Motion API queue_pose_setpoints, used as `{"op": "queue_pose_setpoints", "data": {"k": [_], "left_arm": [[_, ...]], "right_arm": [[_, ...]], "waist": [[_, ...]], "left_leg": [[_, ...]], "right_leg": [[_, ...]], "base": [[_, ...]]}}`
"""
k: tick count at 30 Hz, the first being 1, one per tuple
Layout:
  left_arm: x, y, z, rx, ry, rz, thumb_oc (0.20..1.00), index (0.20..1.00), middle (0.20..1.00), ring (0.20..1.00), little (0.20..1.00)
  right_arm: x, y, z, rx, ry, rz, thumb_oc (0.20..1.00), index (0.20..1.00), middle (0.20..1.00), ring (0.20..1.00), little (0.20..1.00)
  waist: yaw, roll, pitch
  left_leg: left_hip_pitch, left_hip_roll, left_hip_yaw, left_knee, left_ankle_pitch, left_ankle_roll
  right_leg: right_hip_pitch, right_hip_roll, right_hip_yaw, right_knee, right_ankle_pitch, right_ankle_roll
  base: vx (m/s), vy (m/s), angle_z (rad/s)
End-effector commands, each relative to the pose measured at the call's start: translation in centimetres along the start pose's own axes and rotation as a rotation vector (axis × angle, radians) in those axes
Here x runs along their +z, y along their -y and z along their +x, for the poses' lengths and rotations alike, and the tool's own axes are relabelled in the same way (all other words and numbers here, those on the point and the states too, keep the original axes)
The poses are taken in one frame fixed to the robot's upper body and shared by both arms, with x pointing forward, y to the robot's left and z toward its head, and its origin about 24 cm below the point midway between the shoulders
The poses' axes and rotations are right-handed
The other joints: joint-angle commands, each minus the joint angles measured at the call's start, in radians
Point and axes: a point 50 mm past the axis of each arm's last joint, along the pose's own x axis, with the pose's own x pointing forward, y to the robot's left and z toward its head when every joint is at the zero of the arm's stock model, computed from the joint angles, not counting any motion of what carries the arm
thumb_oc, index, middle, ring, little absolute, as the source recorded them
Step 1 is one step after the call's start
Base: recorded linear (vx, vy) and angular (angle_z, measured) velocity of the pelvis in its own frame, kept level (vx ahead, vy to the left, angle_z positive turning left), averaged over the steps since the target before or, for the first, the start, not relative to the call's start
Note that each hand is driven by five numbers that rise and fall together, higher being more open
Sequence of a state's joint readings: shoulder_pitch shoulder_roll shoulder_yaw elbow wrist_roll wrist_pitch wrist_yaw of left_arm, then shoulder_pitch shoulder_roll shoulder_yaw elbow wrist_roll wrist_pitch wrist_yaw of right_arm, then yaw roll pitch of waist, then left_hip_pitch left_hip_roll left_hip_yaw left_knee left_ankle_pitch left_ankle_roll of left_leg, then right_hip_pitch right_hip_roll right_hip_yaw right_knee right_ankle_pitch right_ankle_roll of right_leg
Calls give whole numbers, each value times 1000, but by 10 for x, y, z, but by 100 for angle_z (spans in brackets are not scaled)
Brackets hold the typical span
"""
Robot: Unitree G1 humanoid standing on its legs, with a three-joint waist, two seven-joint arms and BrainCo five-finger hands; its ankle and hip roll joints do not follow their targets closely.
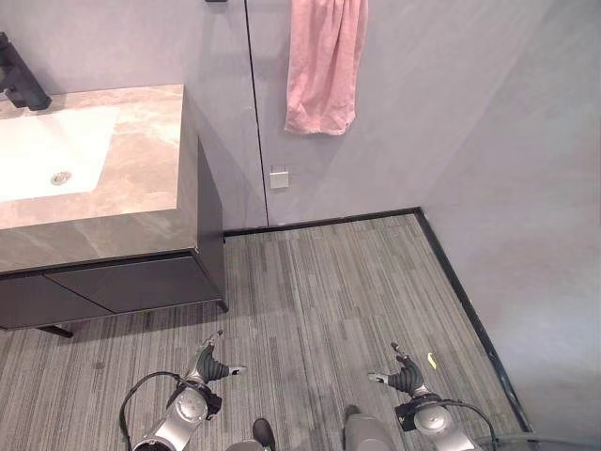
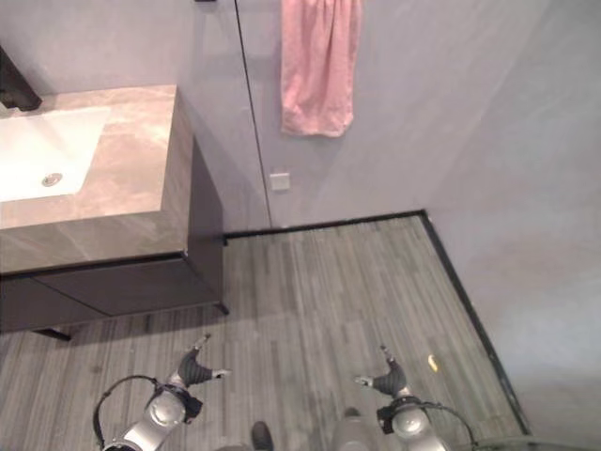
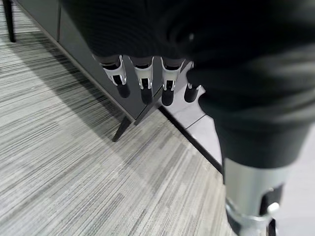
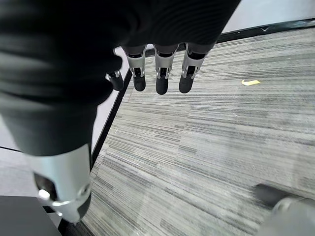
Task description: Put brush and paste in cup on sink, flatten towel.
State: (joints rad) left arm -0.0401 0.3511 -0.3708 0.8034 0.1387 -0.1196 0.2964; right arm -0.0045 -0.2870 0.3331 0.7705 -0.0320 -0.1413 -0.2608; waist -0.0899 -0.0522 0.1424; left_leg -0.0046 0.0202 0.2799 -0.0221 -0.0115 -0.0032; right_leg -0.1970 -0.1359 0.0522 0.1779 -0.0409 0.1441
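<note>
Both hands hung low over striped floor, left hand (image 1: 214,365) and right hand (image 1: 404,376) with fingers straight, empty. Pink towel (image 1: 324,64) hung bunched on wall, far ahead; sink (image 1: 47,150) beyond left hand.

Light is even and soft, falling from above; the grey wall (image 1: 423,113) and striped floor (image 1: 329,282) are evenly lit with no hard-edged shadows. The white basin (image 1: 47,146) is the brightest patch, nearly washed out, and the stone tabletop (image 1: 141,160) carries a faint sheen. A broad, diffuse shadow lies on the floor under the dark cabinet (image 1: 122,282). In the wrist views the ribbed covers of the left hand (image 3: 142,78) and right hand (image 4: 157,73) read almost black, with small highlights on the silver fingers (image 4: 161,69).
</note>
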Motion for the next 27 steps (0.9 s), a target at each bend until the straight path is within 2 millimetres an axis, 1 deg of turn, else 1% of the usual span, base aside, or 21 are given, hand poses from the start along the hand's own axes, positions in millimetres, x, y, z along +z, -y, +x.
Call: {"op": "queue_pose_setpoints", "data": {"k": [1, 4, 8, 14, 19, 27], "left_arm": [[20, -1, 5, 24, 87, 14, 1000, 1000, 1000, 1000, 1000], [17, -1, 5, 37, 64, -13, 1000, 1000, 1000, 1000, 1000], [10, 2, 3, 37, 21, -70, 1000, 1000, 1000, 1000, 1000], [3, 8, -1, 28, -14, -101, 1000, 1000, 1000, 1000, 1000], [0, 12, -2, 21, -38, -109, 1000, 1000, 1000, 1000, 1000], [3, 18, -2, 2, -27, -83, 1000, 1000, 1000, 1000, 1000]], "right_arm": [[9, 10, 3, -32, 52, 8, 1000, 1000, 1000, 1000, 1000], [2, 9, 1, -26, 24, -5, 1000, 1000, 1000, 1000, 1000], [-12, 15, -4, -37, -23, -23, 1000, 1000, 1000, 1000, 1000], [-15, 18, -5, -59, -31, -39, 1000, 1000, 1000, 1000, 1000], [-18, 18, -5, -69, -42, -43, 1000, 1000, 1000, 1000, 1000], [-30, 22, -8, -116, -102, -27, 1000, 1000, 1000, 1000, 1000]], "waist": [[-2, 2, 9], [10, -10, -17], [12, -12, -38], [12, -9, -43], [3, 1, -51], [-8, 14, -56]], "left_leg": [[-1, -2, -137, 66, -51, -11], [3, 14, -131, 39, -30, -26], [16, 38, -141, 32, -21, -45], [32, 51, -140, 34, -19, -55], [46, 61, -133, 34, -18, -62], [63, 65, -122, 21, -13, -68]], "right_leg": [[30, -19, -19, -91, 112, 36], [64, -16, -36, -138, 116, 34], [106, -1, -61, -164, 100, 17], [128, 15, -65, -168, 90, 5], [141, 26, -58, -172, 83, -1], [153, 31, -51, -183, 82, -5]], "base": [[4, -131, 8], [2, -154, 1], [52, -142, 0], [26, -59, 6], [4, -24, -1], [1, -6, -4]]}}
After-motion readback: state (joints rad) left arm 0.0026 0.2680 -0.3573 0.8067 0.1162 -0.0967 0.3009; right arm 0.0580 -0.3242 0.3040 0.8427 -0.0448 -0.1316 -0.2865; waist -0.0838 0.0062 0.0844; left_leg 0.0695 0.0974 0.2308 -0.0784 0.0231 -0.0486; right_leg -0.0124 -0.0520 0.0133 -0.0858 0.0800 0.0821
